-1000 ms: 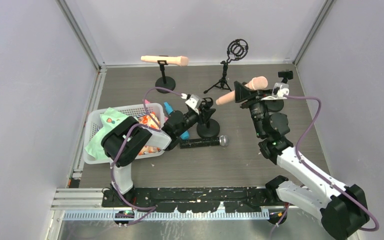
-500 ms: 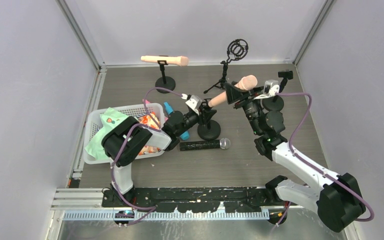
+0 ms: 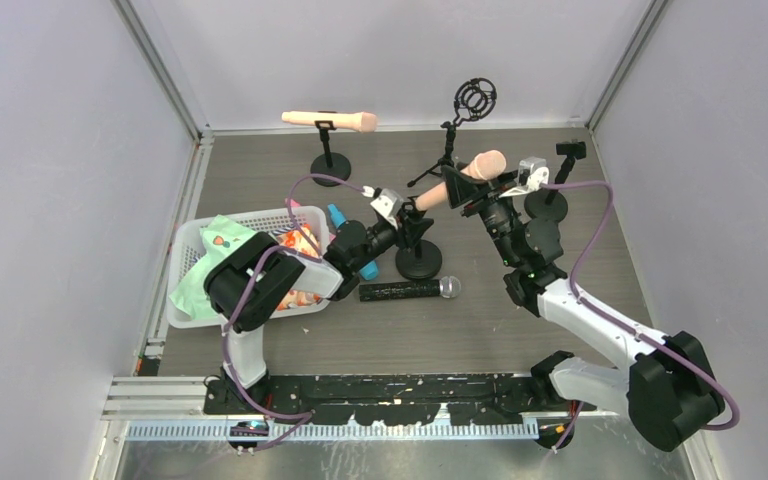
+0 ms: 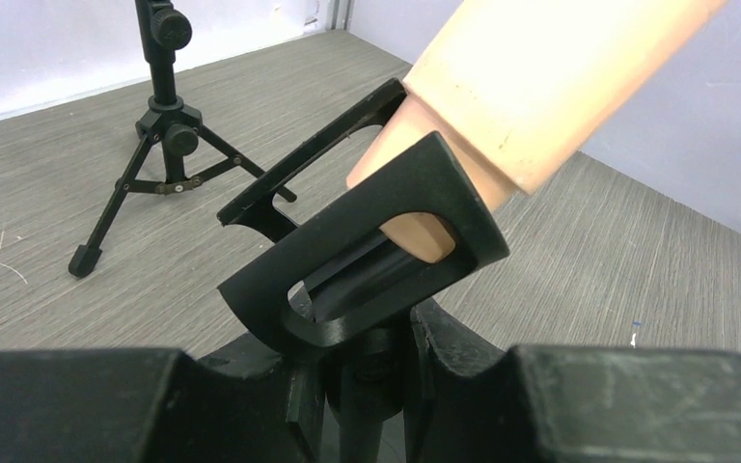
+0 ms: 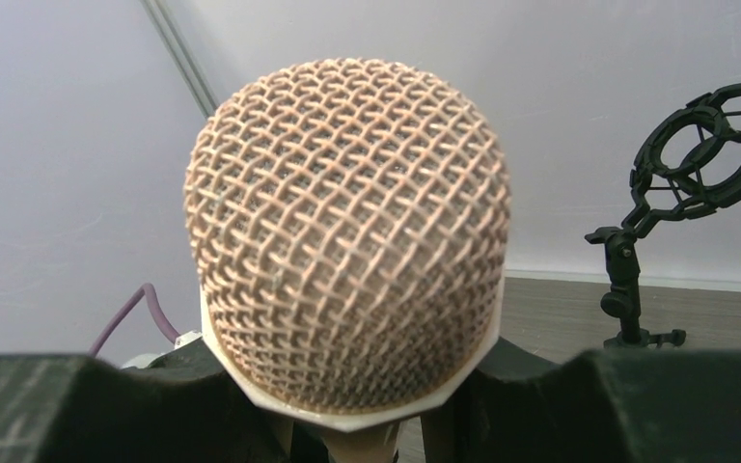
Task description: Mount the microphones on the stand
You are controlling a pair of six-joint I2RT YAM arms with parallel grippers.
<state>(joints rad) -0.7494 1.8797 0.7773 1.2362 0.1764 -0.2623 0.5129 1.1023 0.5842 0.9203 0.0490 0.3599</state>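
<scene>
Blue microphone sits by the basket on the left, and the black microphone lies flat in front of the stand. Both are for later. My left gripper is clamped on the stand's post just under the clip, so it can't skate around. Further right, the right gripper is closed around the peach microphone, head up and tail pointing down-left. In the left wrist view the tail tip is just poking into the clip's open cradle.

To do this well, I reckon I want the body lined up with the cradle's axis before pushing. Then I slide along it rather than press down, holding the post firm the whole way. A crooked push would probably tip the stand.

Compared with a second ago, the microphone has travelled left from further right over to the clip, while the left arm hasn't budged.
</scene>
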